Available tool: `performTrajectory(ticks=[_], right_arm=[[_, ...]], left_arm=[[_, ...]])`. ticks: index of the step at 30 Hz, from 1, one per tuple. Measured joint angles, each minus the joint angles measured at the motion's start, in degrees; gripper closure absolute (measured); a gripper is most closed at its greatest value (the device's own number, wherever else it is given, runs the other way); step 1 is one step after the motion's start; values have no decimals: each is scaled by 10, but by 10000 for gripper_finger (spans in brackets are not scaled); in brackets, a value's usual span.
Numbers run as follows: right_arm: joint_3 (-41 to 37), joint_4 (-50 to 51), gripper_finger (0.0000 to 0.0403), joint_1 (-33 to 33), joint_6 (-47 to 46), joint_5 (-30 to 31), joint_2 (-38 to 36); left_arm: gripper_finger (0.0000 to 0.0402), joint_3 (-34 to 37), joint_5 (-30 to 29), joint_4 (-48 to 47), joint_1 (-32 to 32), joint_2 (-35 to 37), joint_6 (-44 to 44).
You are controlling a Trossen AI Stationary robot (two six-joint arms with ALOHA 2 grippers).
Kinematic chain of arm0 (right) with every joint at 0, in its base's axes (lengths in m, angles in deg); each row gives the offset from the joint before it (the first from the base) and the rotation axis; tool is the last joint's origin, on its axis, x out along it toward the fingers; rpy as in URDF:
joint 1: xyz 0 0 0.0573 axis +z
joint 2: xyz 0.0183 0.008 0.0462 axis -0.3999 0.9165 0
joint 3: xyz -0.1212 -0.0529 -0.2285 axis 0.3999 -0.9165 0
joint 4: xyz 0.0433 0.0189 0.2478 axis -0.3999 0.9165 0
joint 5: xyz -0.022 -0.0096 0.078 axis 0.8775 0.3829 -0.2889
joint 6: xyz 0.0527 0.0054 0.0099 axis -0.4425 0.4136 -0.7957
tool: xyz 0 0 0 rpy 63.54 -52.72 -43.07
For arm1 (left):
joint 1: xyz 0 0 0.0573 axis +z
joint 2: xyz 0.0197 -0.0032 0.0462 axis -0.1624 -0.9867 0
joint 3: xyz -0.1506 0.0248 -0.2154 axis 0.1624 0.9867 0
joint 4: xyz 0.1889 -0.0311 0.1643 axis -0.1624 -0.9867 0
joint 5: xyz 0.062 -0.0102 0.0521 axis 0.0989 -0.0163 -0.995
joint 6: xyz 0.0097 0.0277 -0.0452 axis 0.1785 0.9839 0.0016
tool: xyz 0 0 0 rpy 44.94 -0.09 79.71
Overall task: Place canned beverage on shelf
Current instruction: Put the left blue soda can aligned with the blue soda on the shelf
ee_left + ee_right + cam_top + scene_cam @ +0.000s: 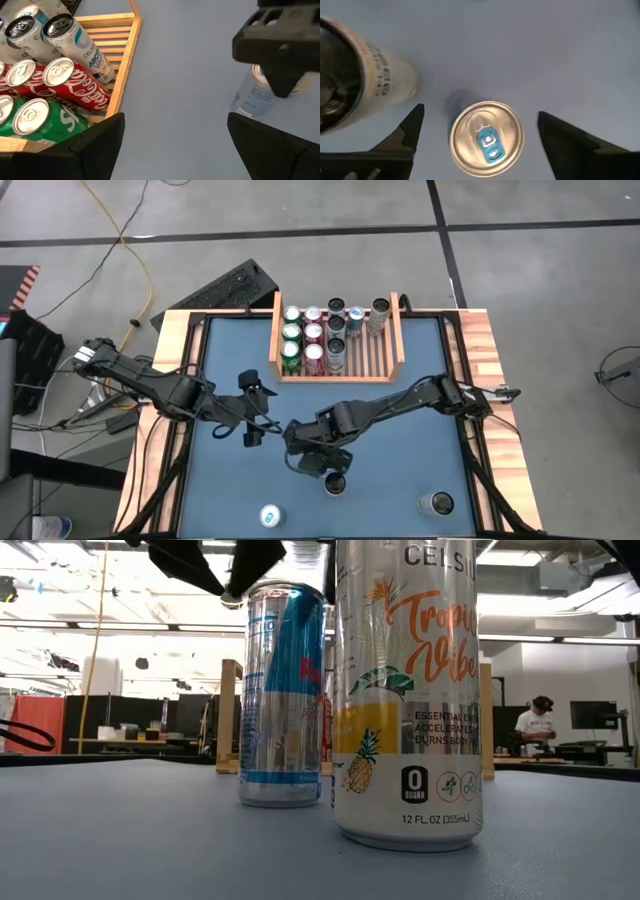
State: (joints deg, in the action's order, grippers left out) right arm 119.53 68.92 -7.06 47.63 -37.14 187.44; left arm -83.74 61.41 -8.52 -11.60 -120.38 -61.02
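Nearest the low camera, a tall white Celsius can (408, 690) printed with a pineapple stands upright on the blue-grey table (120, 830), with a slim silver-and-blue can (284, 690) just behind it; both are smooth, glossy metal cylinders. From above, the right gripper (322, 468) hangs over the table's middle toward the near edge, its dark fingers spread wide and holding nothing. In its wrist view the blue-tabbed can top (487, 138) sits between the two fingers (400, 137) without touching either, and the white can (355, 80) lies just beside. The left gripper (250, 412) hovers left of centre, jaws also spread wide and empty. Its wrist view shows the dark block of the other arm's gripper (280, 45) above a pale can (252, 97). At the table's far edge sits the shelf (398, 340), a light-wood tray with a slatted base and low side walls. Its left part is filled with upright cans: green ones (291, 350) along the left wall, red ones (314, 352) beside them, and darker and pale slim cans (336, 330) further along; the right part shows bare slats. Another can (270, 516) stands near the table's front edge, and one more (436, 504) stands toward the front right corner. A wooden border (495, 380) frames the matte table surface.
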Motion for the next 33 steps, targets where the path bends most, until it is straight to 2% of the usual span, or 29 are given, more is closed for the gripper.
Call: performTrajectory(ticks=[11,15,33], right_arm=[[1,-1,118,-2,-1,0,12],[1,2,130,-3,-1,2,13],[1,-1,278,-9,-5,-9,13]], left_arm=[[60,0,-12,-5,0,0,6],[60,0,-14,-5,0,0,6],[60,0,-15,-5,0,0,1]])
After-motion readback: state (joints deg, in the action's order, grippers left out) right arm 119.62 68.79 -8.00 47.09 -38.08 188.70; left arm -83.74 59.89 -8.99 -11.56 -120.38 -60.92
